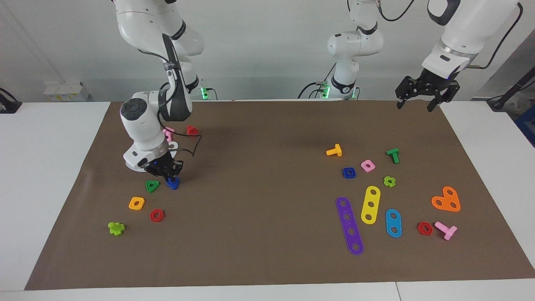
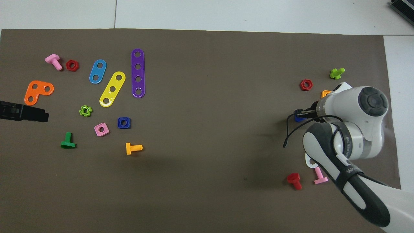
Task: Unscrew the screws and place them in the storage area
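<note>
From across, we see the right hand (image 1: 169, 174) low at the blue bolt (image 1: 172, 183) on the surface; we cannot tell its grip. The blue nut (image 1: 349, 172) lies apart, unscrewed. From above, the left hand (image 2: 32, 113) waits, spread wide.

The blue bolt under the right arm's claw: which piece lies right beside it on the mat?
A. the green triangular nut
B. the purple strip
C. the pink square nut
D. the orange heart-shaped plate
A: in the facing view the green triangular nut lies right beside the blue bolt, which sits under the right claw.
</note>
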You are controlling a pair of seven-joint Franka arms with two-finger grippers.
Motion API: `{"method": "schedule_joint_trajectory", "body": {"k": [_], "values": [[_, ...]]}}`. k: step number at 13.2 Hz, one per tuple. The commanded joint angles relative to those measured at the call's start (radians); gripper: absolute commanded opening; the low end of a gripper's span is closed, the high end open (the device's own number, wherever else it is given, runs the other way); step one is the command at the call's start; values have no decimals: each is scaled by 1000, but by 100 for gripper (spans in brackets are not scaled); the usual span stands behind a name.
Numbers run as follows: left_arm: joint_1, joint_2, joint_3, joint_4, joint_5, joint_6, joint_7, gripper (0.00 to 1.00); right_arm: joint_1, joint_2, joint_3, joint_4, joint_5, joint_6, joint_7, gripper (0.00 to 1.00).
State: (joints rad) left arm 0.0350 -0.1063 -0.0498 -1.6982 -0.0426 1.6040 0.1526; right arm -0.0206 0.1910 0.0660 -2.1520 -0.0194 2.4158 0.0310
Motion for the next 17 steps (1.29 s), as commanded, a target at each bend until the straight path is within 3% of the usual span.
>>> {"method": "schedule_joint_trajectory", "body": {"k": [1,6,11,13,17], "values": [[19,-7,7,-6,-10,-24,-7,100,-12,-21,12,-6,21,13,-20,98],[19,-9,7,-6,-8,-22,-7,100,-7,-79,12,171,21,-275,-3,98],[19,-9,7,-5,-10,-22,-7,100,-4,-198,12,325,7,-556,1,98],[19,-7,7,-6,-8,-22,-7,100,-9,-251,6,343,12,-596,0,98],[19,-7,7,-6,-8,-22,-7,100,-4,-255,6,464,24,-713,0,99]]}}
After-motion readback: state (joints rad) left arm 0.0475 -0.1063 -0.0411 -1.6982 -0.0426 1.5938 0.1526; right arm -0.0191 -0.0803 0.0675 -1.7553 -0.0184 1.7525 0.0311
